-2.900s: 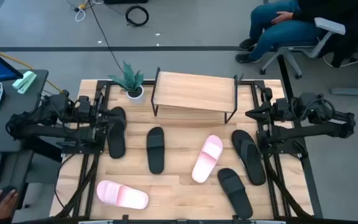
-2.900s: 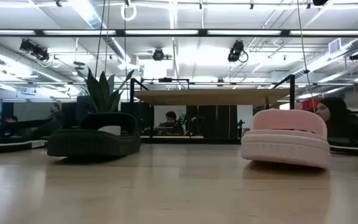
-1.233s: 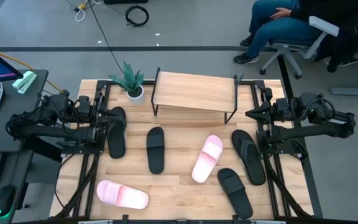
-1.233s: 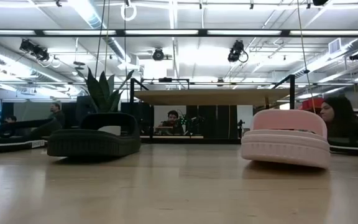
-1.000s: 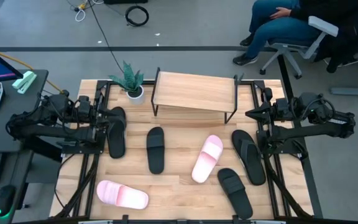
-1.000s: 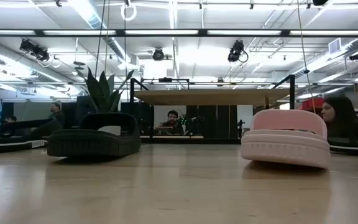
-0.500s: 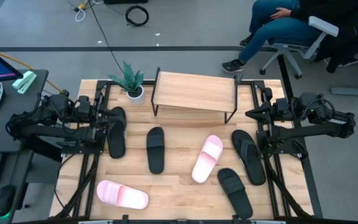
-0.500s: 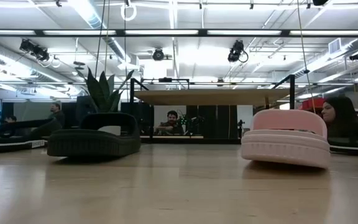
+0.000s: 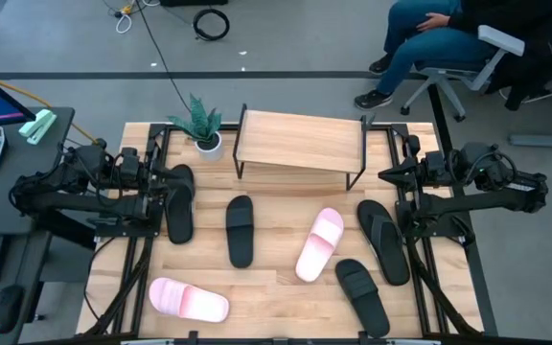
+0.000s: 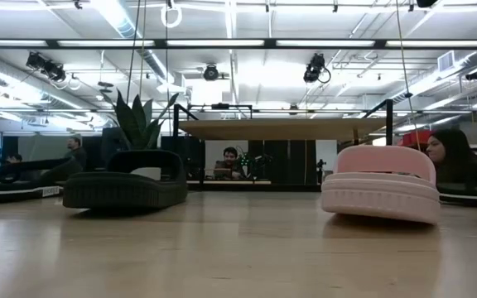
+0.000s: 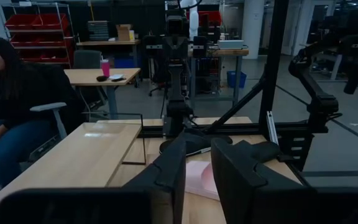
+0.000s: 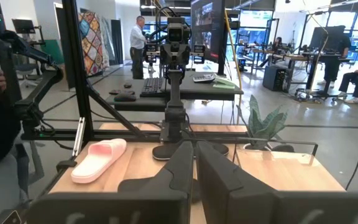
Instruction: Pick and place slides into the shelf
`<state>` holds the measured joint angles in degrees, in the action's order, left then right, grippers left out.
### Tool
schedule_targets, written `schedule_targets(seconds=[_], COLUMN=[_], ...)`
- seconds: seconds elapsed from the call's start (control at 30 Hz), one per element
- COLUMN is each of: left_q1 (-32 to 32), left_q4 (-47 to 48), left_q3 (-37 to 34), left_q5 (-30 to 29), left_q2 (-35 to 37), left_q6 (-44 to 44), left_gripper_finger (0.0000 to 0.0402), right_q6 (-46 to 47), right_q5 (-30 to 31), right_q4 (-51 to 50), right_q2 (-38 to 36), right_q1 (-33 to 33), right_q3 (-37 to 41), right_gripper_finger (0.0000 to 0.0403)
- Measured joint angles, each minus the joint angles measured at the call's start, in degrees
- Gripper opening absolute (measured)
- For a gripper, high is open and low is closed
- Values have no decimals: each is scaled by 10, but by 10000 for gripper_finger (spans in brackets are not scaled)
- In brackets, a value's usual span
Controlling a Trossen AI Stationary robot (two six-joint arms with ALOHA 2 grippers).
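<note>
Several slides lie sole-down on the slatted table: black ones point(image 9: 178, 203), point(image 9: 241, 230), point(image 9: 383, 240), point(image 9: 362, 295) and pink ones point(image 9: 319, 243), point(image 9: 189, 300). The shelf point(image 9: 302, 144) stands on its thin black legs at the table's far edge with nothing on its top board. My left gripper point(image 9: 168, 179) hovers at the table's left side, beside a black slide, with a narrow gap between its fingers point(image 11: 199, 140). My right gripper point(image 9: 386, 175) hovers at the right side, shut point(image 12: 196, 146). Neither touches anything.
A potted plant point(image 9: 199, 123) stands left of the shelf at the far edge. Black frame rails run along both table sides under the arms. People sit in the room beyond the table. Bare wood shows in front of the shelf point(image 9: 286, 196).
</note>
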<state>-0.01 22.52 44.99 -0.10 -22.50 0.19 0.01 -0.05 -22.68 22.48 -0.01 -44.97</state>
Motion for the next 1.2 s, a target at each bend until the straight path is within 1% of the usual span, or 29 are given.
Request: schedule_targets(seconds=[0.27, 0.4, 0.73, 0.97, 1.2], left_q1=[0, 0, 0, 0, 0], left_q4=[-5, -26, -22, -20, -5], left_q3=[0, 0, 0, 0, 0], left_q5=[0, 0, 0, 0, 0], left_q2=[0, 0, -11, -71, -164], left_q6=[4, 8, 9, 12, 31], left_gripper_finger=[91, 86, 80, 78, 78], right_q6=[0, 0, 0, 0, 0], right_q5=[0, 0, 0, 0, 0], right_q4=[0, 0, 0, 0, 0], right_q2=[0, 0, 0, 0, 0], right_q1=[0, 0, 0, 0, 0], right_q3=[0, 0, 0, 0, 0], right_gripper_finger=[27, 27, 27, 27, 27])
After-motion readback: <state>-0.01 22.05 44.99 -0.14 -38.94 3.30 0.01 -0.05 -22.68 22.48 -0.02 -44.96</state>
